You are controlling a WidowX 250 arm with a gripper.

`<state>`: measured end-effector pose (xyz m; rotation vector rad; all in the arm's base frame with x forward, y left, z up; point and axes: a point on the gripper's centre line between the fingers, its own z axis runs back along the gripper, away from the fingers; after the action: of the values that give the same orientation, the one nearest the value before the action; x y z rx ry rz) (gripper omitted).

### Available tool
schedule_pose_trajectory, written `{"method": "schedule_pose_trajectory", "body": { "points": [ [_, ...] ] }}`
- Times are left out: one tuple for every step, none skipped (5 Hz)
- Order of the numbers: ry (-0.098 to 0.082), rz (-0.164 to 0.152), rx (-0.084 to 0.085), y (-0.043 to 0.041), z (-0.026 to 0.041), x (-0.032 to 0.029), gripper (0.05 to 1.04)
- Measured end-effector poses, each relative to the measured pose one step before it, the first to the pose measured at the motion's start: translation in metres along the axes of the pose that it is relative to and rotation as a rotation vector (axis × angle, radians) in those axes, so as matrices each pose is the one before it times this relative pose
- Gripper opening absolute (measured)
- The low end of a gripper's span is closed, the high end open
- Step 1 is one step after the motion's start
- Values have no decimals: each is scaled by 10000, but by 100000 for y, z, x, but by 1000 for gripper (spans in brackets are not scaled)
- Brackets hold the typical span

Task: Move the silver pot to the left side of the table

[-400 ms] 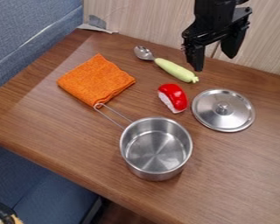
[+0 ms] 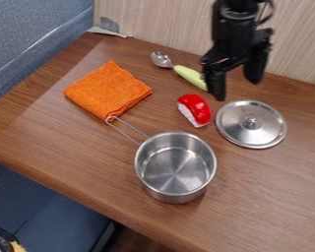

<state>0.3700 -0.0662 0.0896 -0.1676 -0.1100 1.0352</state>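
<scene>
While the black gripper [image 2: 237,90] hangs over the tabletop [image 2: 68,142] toward its back edge, claw spread wide, the silver pot [image 2: 176,172] is observed upright near the front edge, handle directed at the orange cloth [image 2: 108,91], the steel lid [image 2: 255,134] lying apart from the pot.

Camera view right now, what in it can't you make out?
- Camera view: the far end of the spoon, hidden by the gripper.
- Camera view: the underside of the pot, hidden by its own walls.
- Camera view: what the bottom-left thing is, cut off by the picture's edge.
</scene>
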Motion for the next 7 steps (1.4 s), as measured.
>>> {"method": "schedule_pose_trajectory", "body": {
  "points": [
    [459, 534, -491, 899, 1369, 413, 1001],
    [58, -246, 368, 1383, 746, -553, 1001],
    [-484, -680, 497, 2201, 670, -1656, 1001],
    [-642, -1134, 523, 1697, 625, -1727, 1001],
    [-296, -607, 100, 2211, -74, -797, 1001],
    [224, -146, 126, 2566, -1463, -361, 1001],
    [154, 182, -7, 2226, -1038, -47, 1001]
  ]
}}
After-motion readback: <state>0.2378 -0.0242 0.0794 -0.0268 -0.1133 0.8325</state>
